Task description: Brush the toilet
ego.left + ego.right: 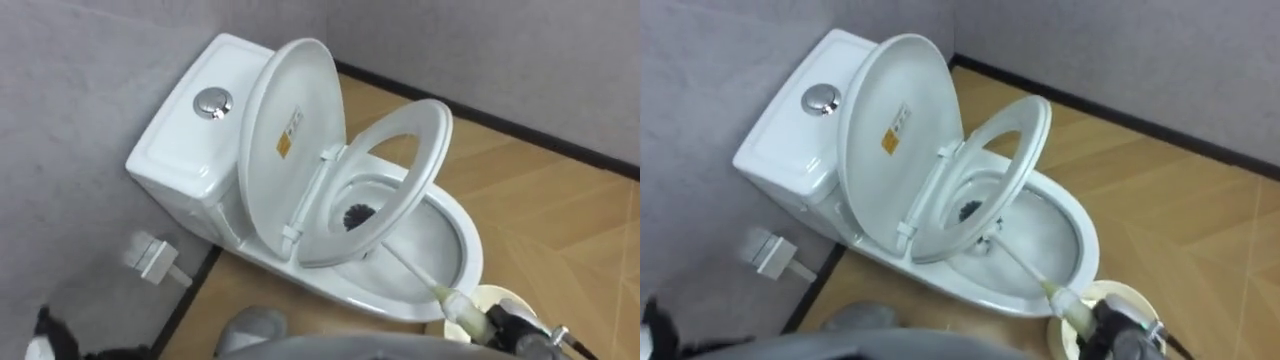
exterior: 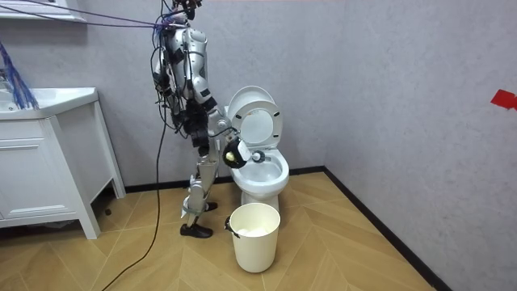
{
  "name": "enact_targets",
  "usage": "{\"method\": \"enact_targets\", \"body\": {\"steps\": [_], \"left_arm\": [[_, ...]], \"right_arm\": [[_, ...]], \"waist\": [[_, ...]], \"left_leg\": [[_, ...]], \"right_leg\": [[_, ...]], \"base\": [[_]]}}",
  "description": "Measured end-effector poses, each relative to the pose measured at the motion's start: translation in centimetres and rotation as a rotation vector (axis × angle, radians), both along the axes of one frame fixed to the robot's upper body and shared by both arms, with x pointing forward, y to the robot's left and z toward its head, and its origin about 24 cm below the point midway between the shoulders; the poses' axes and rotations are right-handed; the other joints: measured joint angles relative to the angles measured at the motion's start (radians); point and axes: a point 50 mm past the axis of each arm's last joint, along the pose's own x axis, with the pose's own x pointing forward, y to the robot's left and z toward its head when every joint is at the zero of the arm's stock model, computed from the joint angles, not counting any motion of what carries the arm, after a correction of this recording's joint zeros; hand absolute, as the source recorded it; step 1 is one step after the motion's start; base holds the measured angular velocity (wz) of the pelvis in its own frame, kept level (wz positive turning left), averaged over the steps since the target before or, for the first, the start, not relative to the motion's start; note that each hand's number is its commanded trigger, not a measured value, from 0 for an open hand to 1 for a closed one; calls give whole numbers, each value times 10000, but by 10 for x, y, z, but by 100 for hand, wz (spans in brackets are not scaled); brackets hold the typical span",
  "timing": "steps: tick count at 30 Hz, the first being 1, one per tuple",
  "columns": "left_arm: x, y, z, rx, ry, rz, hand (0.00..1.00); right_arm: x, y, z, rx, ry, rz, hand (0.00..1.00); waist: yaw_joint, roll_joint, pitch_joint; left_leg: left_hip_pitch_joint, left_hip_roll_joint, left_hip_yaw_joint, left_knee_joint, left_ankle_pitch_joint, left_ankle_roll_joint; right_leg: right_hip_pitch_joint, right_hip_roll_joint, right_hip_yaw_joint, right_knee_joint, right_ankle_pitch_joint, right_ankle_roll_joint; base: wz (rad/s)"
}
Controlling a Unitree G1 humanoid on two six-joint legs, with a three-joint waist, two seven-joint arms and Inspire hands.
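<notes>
In the left eye view the right hand (image 1: pixel 518 326) has its fingers curled round the thick end of the brush (image 1: pixel 408 268). The shaft runs up and left from them, under the raised seat (image 1: pixel 400 170), to the dark head down in the toilet (image 1: pixel 470 262). The left hand (image 1: pixel 40 335) lies well off, lower left.

In the room view the robot stands beside the toilet, with the bin (image 2: pixel 254 238) below the fingers.

The right eye view shows the same grip. The next scrub likely runs along that axis.

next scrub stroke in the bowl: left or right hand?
Right. The right hand grips the brush by its handle, bristles down in the toilet bowl under the raised seat. The left hand sits low by the wall, away from the bowl.
</notes>
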Motion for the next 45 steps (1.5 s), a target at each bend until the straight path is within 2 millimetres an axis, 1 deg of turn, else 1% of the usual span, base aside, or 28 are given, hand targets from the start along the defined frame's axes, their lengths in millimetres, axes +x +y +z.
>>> {"method": "enact_targets", "body": {"steps": [1, 2, 3, 4, 5, 7, 10, 11, 12, 13, 14, 16, 18, 19, 20, 22, 23, 24, 25, 27, 30, 31, 33, 35, 37, 40, 45], "left_arm": [[-16, 0, -4, -250, 401, 901, 0], [-32, -1, -7, -447, 810, 1673, 0], [-39, -2, -8, -550, 1012, 2021, 0], [-53, -4, -10, -815, 1387, 2660, 0], [-59, -6, -12, -1082, 1538, 3207, 0], [-64, -8, -13, -1343, 1755, 3573, 0], [-57, -11, -19, -1804, 1678, 3883, 0], [-52, -12, -22, -2005, 1625, 3842, 0], [-49, -12, -22, -2088, 1565, 3798, 0], [-46, -13, -24, -2285, 1517, 3675, 0], [-44, -14, -25, -2379, 1518, 3611, 0], [-40, -15, -26, -2749, 1477, 3487, 0], [-35, -13, -27, -2809, 1659, 3055, 0], [-31, -12, -28, -2855, 1768, 2695, 0], [-29, -12, -28, -2871, 1802, 2530, 0], [-20, -11, -29, -2842, 2067, 1631, 0], [-13, -12, -30, -2798, 2226, 1117, 0], [-10, -12, -31, -2786, 2283, 890, 0], [-3, -13, -32, -2794, 2345, 470, 0], [4, -15, -33, -2842, 2457, -71, 0], [9, -17, -34, -2887, 2690, -524, 0], [10, -18, -34, -2926, 2853, -828, 0], [10, -18, -34, -2899, 3156, -1229, 0], [16, -19, -35, -2962, 3355, -1731, 0], [16, -23, -37, -3157, 3588, -2032, 0], [17, -24, -37, -3171, 3870, -2443, 0], [18, -25, -38, -3441, 3934, -2535, 0]], "right_arm": [[-4, -3, 0, -72, -86, -519, 100], [-7, -8, 0, -165, -202, -1048, 100], [-8, -10, 1, -238, -295, -1284, 100], [-9, -16, 2, -349, -566, -1889, 100], [-10, -20, 4, -512, -863, -2531, 100], [-15, -26, 4, -807, -1221, -3492, 100], [-25, -31, 4, -1140, -1510, -4801, 100], [-27, -30, 3, -1241, -1652, -5260, 100], [-31, -29, 3, -1291, -1701, -5523, 100], [-39, -29, 2, -1364, -1731, -6141, 100], [-41, -29, 1, -1422, -1760, -6370, 100], [-52, -30, 0, -1737, -1593, -7115, 100], [-61, -27, -2, -1916, -1348, -7333, 100], [-65, -26, -3, -1959, -1171, -7443, 100], [-67, -25, -4, -1981, -1104, -7477, 100], [-71, -21, -6, -2063, -968, -7592, 100], [-72, -19, -6, -2037, -929, -7638, 20], [-73, -18, -7, -2014, -904, -7643, 0], [-73, -15, -8, -1969, -847, -7599, 0], [-74, -13, -9, -1947, -674, -7631, 0], [-69, -8, -12, -1829, -589, -7566, 0], [-70, -7, -13, -1821, -446, -7429, 0], [-72, -4, -14, -1740, -189, -7151, 0], [-74, 1, -16, -1506, 147, -6882, 0], [-75, 7, -19, -1168, 690, -6255, 0], [-75, 14, -22, -809, 1244, -5410, 0], [-73, 15, -23, -443, 1633, -5049, 0]], "waist": [[-27, -8, -1], [-51, -35, -18], [-119, -25, -9], [-327, -46, 7], [-532, -75, 9], [-697, -98, 20], [-1006, -53, 7], [-1226, -38, -4], [-1325, -25, -12], [-1511, 15, -34], [-1587, 38, -42], [-1747, 212, -56], [-1957, 233, -54], [-1994, 245, -50], [-2023, 249, -57], [-2208, 243, -74], [-2233, 244, -74], [-2248, 245, -74], [-2300, 247, -75], [-2413, 267, -78], [-2472, 314, -82], [-2459, 353, -82], [-2464, 395, -99], [-2472, 452, -89], [-2426, 553, -84], [-2433, 625, -89], [-2439, 614, -91]], "left_leg": [[190, 11, 56, -175, 0, -1], [387, 13, 59, -370, 1, -3], [429, 14, 56, -387, 0, -5], [523, 1, 82, -395, -1, -6], [581, 12, 243, -394, -2, -6], [659, 40, 378, -397, -2, -5], [890, 91, 629, -480, -4, -4], [913, 92, 632, -485, -7, -5], [926, 92, 639, -491, -7, -6], [951, 108, 755, -499, -14, -6], [977, 125, 876, -502, -22, -3], [1132, 230, 1143, -570, -133, -19], [1310, 239, 1206, -787, -135, -18], [1442, 260, 1357, -919, -135, -19], [1477, 267, 1429, -963, -135, -19], [1612, 250, 1434, -1032, -135, -18], [1627, 244, 1432, -1032, -135, -18], [1632, 241, 1433, -1032, -136, -17], [1637, 233, 1433, -1032, -138, -13], [1714, 227, 1442, -1067, -144, -6], [1880, 229, 1545, -1165, -148, -7], [1927, 238, 1660, -1171, -148, -7], [1960, 240, 1686, -1168, -161, 11], [1955, 244, 1689, -1169, -162, 12], [1964, 247, 1701, -1187, -165, 17], [1940, 257, 1694, -1257, -165, 17], [1924, 248, 1686, -1248, -165, 17]], "right_leg": [[53, 6, 151, -13, 5, 5], [89, 5, 299, -16, 3, 8], [110, 0, 326, -17, 3, 8], [170, -16, 408, -16, 4, 11], [196, -14, 538, -18, -1, 19], [204, -1, 728, -17, 7, 23], [267, 5, 1028, -11, 43, 14], [274, 6, 1069, -11, 46, 16], [274, 11, 1114, -12, 49, 21], [266, 11, 1187, -8, 54, 23], [255, 14, 1260, 0, 58, 25], [226, 75, 1586, -6, 110, 7], [221, 107, 1795, -3, 112, 8], [204, 128, 1960, 0, 116, 9], [207, 127, 2011, -1, 124, 10], [218, 122, 2153, -6, 147, 37], [210, 121, 2217, -20, 174, 51], [209, 118, 2229, -22, 188, 54], [207, 108, 2242, -21, 203, 63], [232, 109, 2292, -16, 221, 76], [304, 128, 2457, -20, 227, 85], [324, 127, 2500, -35, 234, 94], [354, 126, 2532, -56, 235, 98], [346, 133, 2551, -55, 245, 115], [331, 153, 2640, -45, 252, 126], [230, 167, 2668, 7, 253, 126], [199, 165, 2711, -8, 266, 130]], "base": [[-35], [-32], [-25], [-16], [-17], [-23], [-28], [-20], [-13], [-15], [-31], [-45], [-35], [-34], [-33], [-23], [-17], [-11], [-3], [-7], [-11], [-10], [-4], [0], [-4], [-1], [-3]]}}
